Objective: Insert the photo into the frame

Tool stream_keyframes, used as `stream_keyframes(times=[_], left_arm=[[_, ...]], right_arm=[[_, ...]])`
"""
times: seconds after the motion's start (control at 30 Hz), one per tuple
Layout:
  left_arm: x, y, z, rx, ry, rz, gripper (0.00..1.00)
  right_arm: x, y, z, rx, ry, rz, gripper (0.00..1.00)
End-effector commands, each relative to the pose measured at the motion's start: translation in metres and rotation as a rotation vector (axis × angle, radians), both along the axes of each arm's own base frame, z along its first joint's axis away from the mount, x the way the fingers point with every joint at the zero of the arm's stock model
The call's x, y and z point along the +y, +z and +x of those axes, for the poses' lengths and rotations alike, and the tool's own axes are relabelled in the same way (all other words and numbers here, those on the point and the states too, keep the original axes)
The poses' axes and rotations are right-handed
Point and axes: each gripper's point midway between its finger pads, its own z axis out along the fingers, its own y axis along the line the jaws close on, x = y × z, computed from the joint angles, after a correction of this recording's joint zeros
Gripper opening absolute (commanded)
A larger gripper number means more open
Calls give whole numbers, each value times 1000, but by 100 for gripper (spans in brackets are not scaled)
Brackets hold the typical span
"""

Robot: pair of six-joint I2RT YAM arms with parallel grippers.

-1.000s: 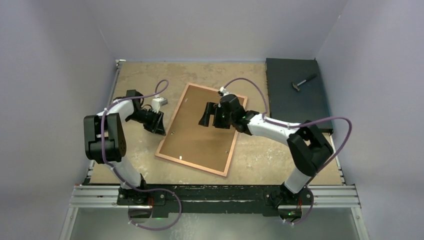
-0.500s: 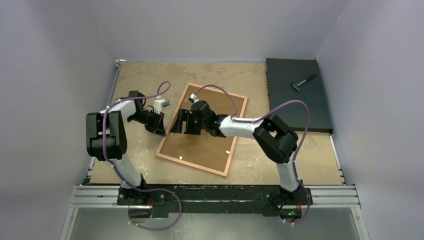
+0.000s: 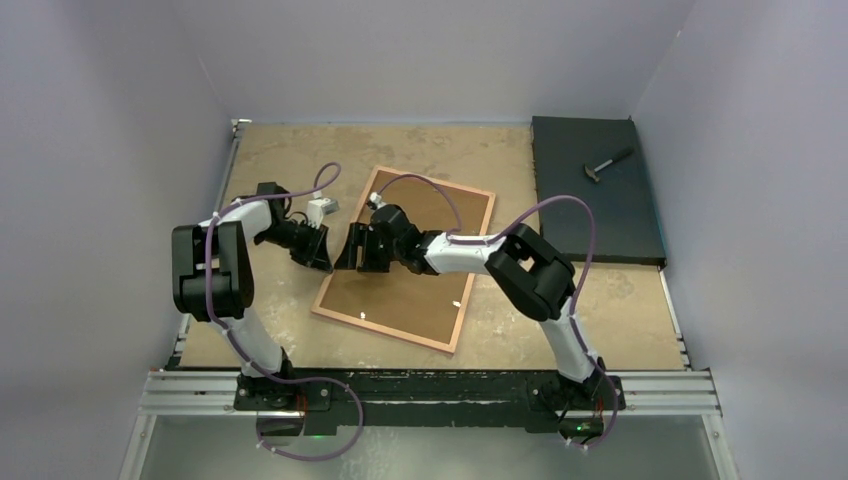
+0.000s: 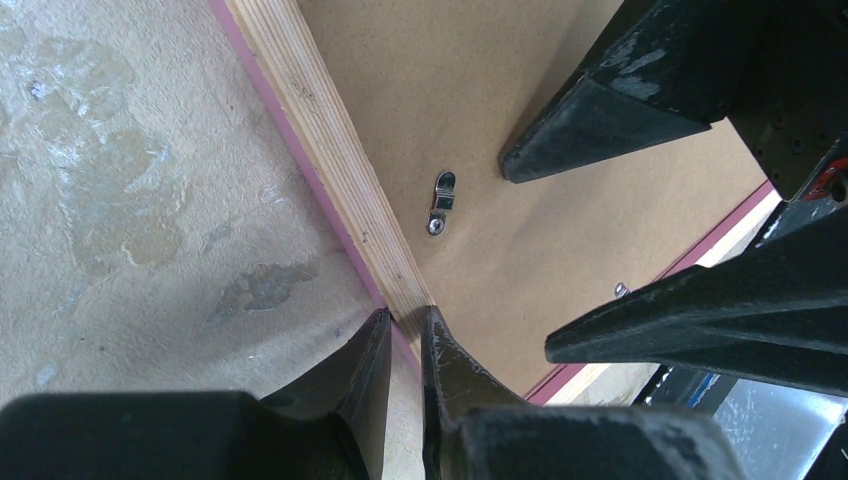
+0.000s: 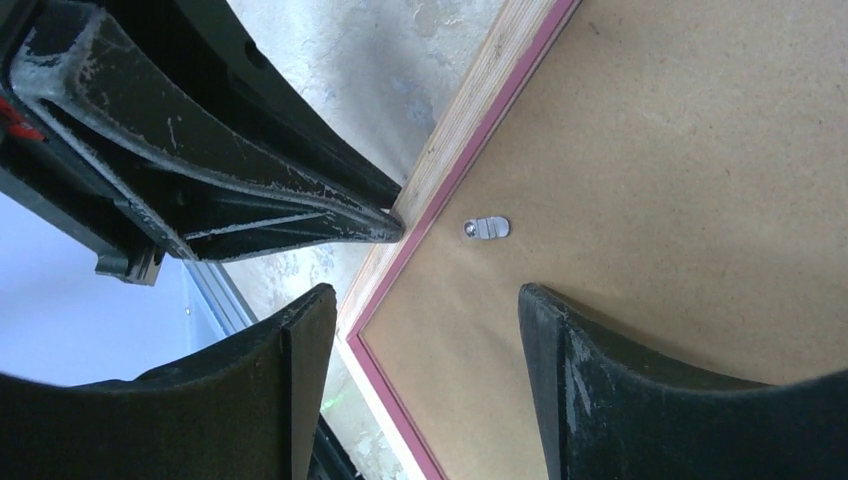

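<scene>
The frame (image 3: 380,331) lies face down in mid-table, its pale wood back up, with the brown backing board (image 3: 420,290) inside it. The photo is hidden. My left gripper (image 3: 325,262) is shut on the frame's left rim (image 4: 330,150); its tips (image 4: 405,318) pinch the wood strip. My right gripper (image 3: 350,250) is open and empty just above the board's left edge. In the right wrist view the right gripper (image 5: 425,295) straddles the pink inner edge, with a small metal clip (image 5: 487,228) just beyond it. The clip (image 4: 440,203) also shows in the left wrist view.
A black mat (image 3: 590,220) with a hammer (image 3: 607,165) lies at the back right. A small white camera (image 3: 318,207) sits on the left arm. Grey walls close in left, right and back. The left gripper's fingers (image 5: 300,210) are very near the right gripper.
My right gripper has moved left across the backing board, from its middle to its left edge, close to the left gripper. The left gripper has stayed on the rim.
</scene>
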Motion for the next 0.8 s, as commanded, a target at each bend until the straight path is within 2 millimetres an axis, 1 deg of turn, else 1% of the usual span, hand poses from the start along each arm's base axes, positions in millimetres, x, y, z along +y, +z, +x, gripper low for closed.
stream_keyframes(times=[0.0,0.2,0.37,0.47,0.57,0.63,0.77], left_arm=[[0,-17,-7,12,-33,9,1],[1,-17,-7,8,-32,17,1],[1,-16,-6,5,-29,17,1],[1,-16,-6,6,-28,17,1],[1,-16,-6,6,-28,17,1],[1,-16,-7,4,-30,17,0],[1,-16,-8,5,-30,18,0]], right_arm=[[12,10,11,-41,-12,34,68],[15,2,14,-39,-23,29,64],[16,-4,16,-37,-25,25,53],[17,-5,16,-37,-23,27,45],[17,-6,15,-33,-21,25,39],[17,-9,13,-23,-16,18,38],[18,-9,16,-19,-19,20,38]])
